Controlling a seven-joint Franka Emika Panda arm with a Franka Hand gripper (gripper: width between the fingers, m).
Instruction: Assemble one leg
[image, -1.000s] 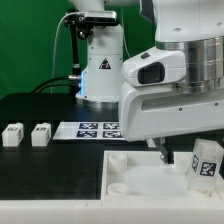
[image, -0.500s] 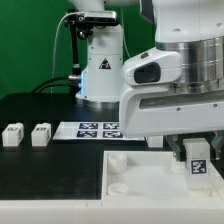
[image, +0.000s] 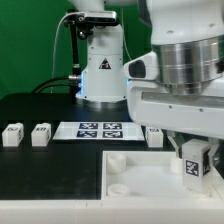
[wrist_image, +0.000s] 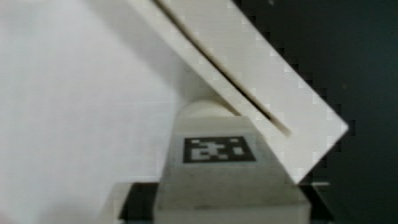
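My gripper (image: 192, 160) is shut on a leg (image: 190, 165), a small white block with a black-and-white tag, and holds it standing on the right part of the large flat white panel (image: 135, 178). In the wrist view the held leg (wrist_image: 217, 150) sits between the dark fingers (wrist_image: 143, 200), with the panel's raised edge (wrist_image: 231, 60) beyond it. Three more legs stand on the black table: two at the exterior view's left (image: 12, 134) (image: 40, 133) and one (image: 155, 135) just behind the panel.
The marker board (image: 95, 129) lies behind the panel. The robot base (image: 100, 65) stands at the back. The panel has a round corner socket (image: 117, 160) at its near left.
The hand has turned in place. The held leg now stands, turned, in about the same place in the picture as before. The leg behind the panel has come into view.
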